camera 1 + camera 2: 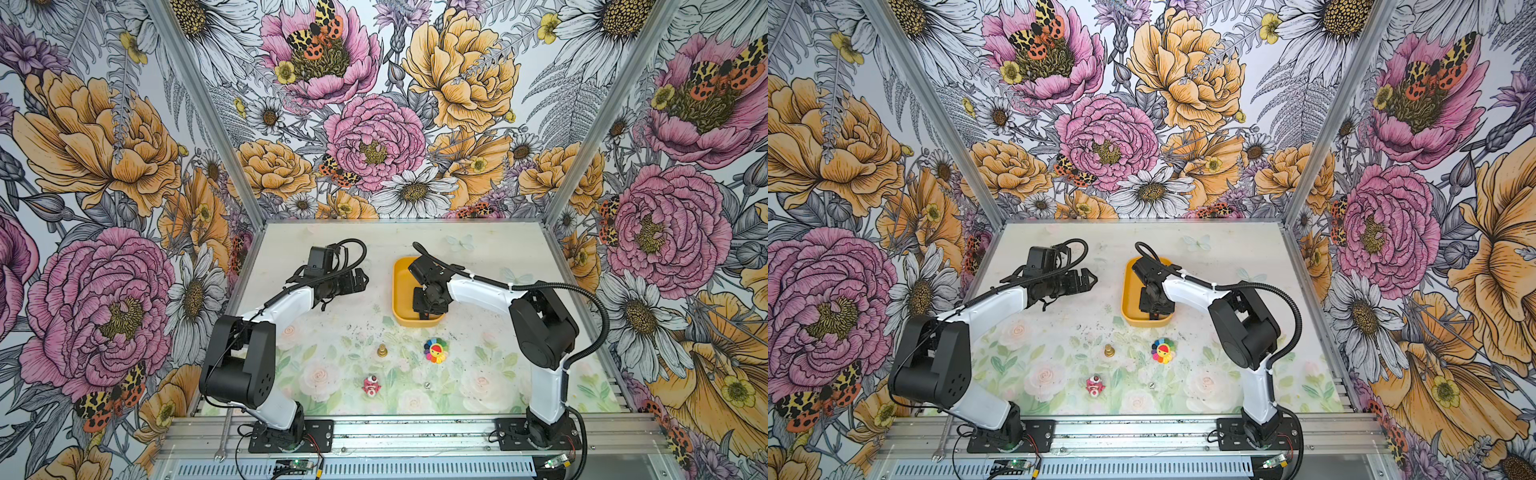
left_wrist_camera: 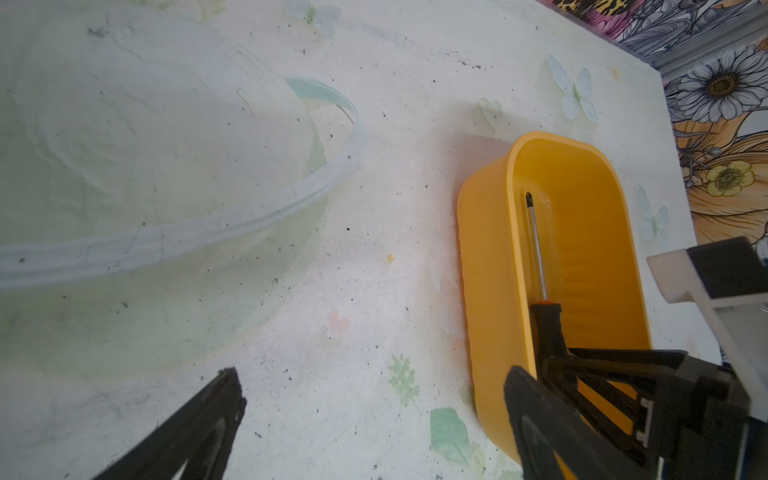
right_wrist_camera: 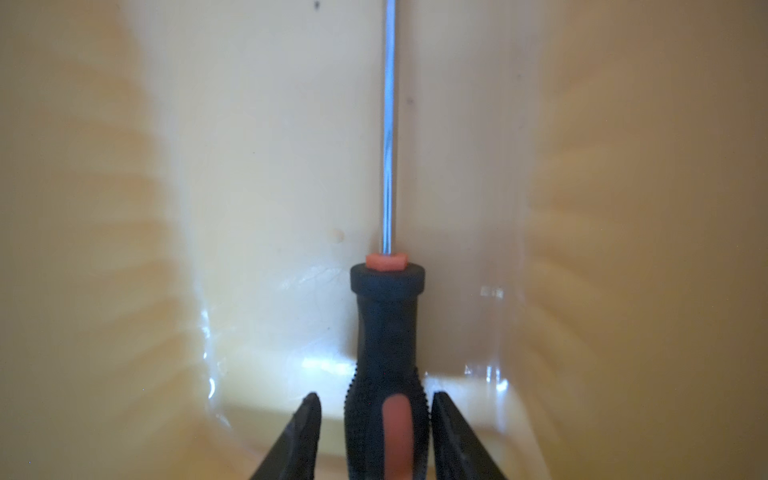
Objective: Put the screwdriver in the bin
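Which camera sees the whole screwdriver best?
The left wrist view: the screwdriver lies in the bin, tip, shaft and handle showing. The right wrist view cuts off its tip; in both top views the right arm hides nearly all.

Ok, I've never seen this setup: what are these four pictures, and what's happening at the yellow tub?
Two robot arms work over a table. Two pictures look down from overhead; the other two come from cameras on the wrists. The right gripper reaches into the bin, its jaws slightly apart either side of the screwdriver, which lies inside. The left gripper hangs open and empty. Loose on the table: a gold pawn-like piece, a rainbow flower toy, a pink figure, a die.
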Robot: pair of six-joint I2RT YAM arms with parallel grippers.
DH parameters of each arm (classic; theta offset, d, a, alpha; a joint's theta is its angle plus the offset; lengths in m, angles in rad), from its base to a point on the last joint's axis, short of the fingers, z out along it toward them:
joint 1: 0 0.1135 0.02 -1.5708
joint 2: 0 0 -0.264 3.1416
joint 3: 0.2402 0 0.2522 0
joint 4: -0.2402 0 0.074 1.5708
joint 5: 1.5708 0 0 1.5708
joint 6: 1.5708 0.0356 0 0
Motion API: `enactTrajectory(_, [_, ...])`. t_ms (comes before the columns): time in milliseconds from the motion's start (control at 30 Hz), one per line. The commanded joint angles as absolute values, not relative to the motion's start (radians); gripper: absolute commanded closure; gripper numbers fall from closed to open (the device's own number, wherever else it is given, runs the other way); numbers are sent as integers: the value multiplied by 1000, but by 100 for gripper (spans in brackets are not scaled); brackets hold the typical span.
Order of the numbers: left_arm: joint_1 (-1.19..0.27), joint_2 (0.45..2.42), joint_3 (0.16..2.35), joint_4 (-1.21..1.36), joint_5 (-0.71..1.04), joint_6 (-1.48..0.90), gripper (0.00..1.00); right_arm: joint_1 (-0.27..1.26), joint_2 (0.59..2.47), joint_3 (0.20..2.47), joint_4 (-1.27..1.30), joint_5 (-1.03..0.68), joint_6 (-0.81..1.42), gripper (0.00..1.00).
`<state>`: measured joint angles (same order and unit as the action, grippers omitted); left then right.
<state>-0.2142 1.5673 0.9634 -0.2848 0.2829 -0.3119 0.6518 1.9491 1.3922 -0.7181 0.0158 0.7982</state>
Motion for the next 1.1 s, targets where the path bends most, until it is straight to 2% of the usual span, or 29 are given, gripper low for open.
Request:
enactTrajectory(0, [-222, 1575, 971, -285, 304, -311, 1, 661, 1889, 1424, -736, 41, 779, 54])
enactTrajectory(233, [-222, 1564, 969, -293, 301, -310, 1, 660, 1848, 1425, -747, 20, 742, 52])
enactTrajectory(367, [-224, 1555, 969, -297, 295, -309, 1, 659, 1809, 1430, -743, -29, 616, 52])
enactTrajectory(533, [-223, 1549, 969, -298, 292, -309, 1, 672, 1719, 1406, -737, 46, 379, 51])
enactTrajectory(667, [-224, 1548, 970, -298, 290, -310, 1, 669, 1636, 1363, -735, 150, 265, 51])
enactTrajectory(800, [-223, 1543, 976, -301, 283, -316, 1, 652, 1556, 1311, -713, 173, 182, 51])
enactTrajectory(1067, [-217, 1478, 975, -337, 214, -263, 1, 488, 1382, 1172, -592, 70, 124, 51])
